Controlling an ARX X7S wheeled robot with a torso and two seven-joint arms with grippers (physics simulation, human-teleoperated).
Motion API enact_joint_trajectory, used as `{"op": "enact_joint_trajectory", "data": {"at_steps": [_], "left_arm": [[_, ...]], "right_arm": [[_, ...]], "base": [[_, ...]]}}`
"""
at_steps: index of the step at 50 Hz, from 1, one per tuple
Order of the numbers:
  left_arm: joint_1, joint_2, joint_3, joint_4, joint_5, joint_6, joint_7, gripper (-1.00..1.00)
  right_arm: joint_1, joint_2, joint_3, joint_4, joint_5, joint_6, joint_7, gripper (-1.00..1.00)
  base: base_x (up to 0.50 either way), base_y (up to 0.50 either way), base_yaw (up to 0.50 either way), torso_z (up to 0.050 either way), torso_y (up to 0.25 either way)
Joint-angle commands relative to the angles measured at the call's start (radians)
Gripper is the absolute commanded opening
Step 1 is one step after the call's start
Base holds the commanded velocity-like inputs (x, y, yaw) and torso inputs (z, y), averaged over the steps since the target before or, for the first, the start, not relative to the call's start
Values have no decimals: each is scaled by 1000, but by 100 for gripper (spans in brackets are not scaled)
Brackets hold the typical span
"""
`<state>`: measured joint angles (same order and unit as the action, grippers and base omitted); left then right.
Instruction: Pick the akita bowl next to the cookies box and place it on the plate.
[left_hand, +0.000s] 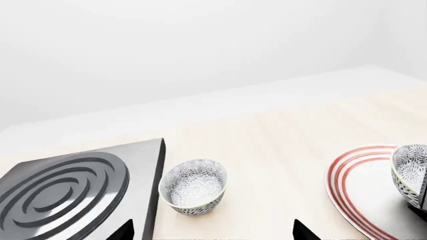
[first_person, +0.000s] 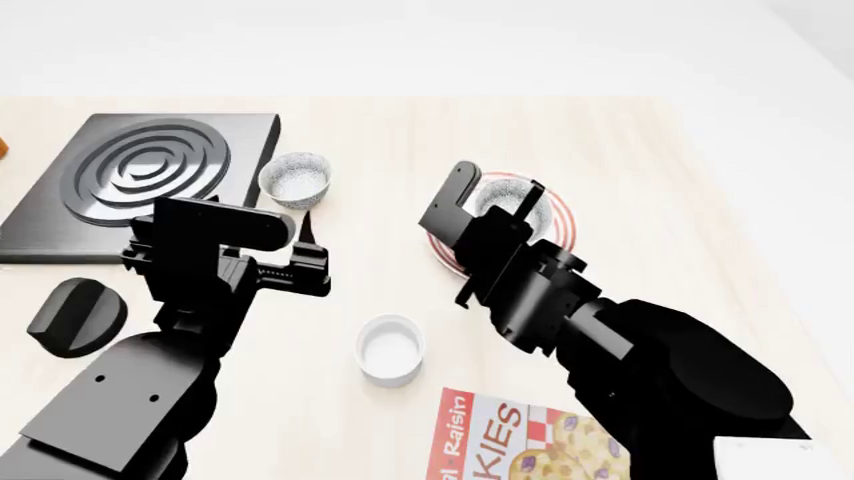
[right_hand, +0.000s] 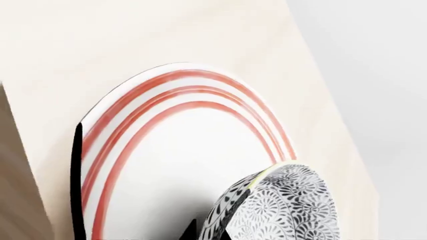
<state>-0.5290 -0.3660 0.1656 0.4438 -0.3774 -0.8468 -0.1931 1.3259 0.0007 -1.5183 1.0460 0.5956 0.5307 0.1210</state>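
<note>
The akita bowl (right_hand: 287, 205), grey-and-white speckled, sits tilted over the plate (right_hand: 153, 165), a white plate with red rings. My right gripper (right_hand: 210, 232) is shut on the bowl's wall, one finger inside and one outside. In the head view the bowl (first_person: 514, 196) and plate (first_person: 561, 222) lie mid-table under the right gripper (first_person: 497, 215). I cannot tell whether the bowl touches the plate. The cookies box (first_person: 523, 442) lies at the near edge. My left gripper (left_hand: 213, 231) is open and empty, just short of a second speckled bowl (left_hand: 193, 186).
A black stove burner (first_person: 144, 170) stands at the far left, with the second speckled bowl (first_person: 295, 178) beside it. A plain white bowl (first_person: 390, 348) sits between the arms, and a black knob (first_person: 76, 315) lies at the left. The table's right edge runs past the plate.
</note>
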Motion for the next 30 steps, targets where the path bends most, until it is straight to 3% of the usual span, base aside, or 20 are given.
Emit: {"op": "enact_joint_trajectory", "data": {"at_steps": [1, 4, 12, 13, 17, 30], "left_arm": [[0, -5, 6, -4, 1, 5, -1, 100], [3, -3, 1, -2, 1, 19, -2, 100], [6, 4, -17, -11, -19, 27, 5, 100], [6, 3, -17, -11, -19, 28, 5, 100], [1, 3, -16, -16, -36, 9, 16, 100], [10, -7, -4, -12, -30, 34, 22, 100]], "right_arm": [[6, -1, -1, 1, -28, 9, 1, -100], [4, -1, -1, 3, -26, 11, 0, -100], [17, -1, 4, 12, 18, 51, 13, -100], [19, -1, 5, 12, 23, 59, 17, 100], [21, -1, 4, 13, 28, 67, 17, 100], [25, -1, 3, 3, 30, 80, 10, 100]], "base": [[0, 0, 0, 0, -109], [0, 0, 0, 0, -214], [0, 0, 0, 0, 0], [0, 0, 0, 0, 0], [0, 0, 0, -1, 32], [0, 0, 0, -14, 250]]}}
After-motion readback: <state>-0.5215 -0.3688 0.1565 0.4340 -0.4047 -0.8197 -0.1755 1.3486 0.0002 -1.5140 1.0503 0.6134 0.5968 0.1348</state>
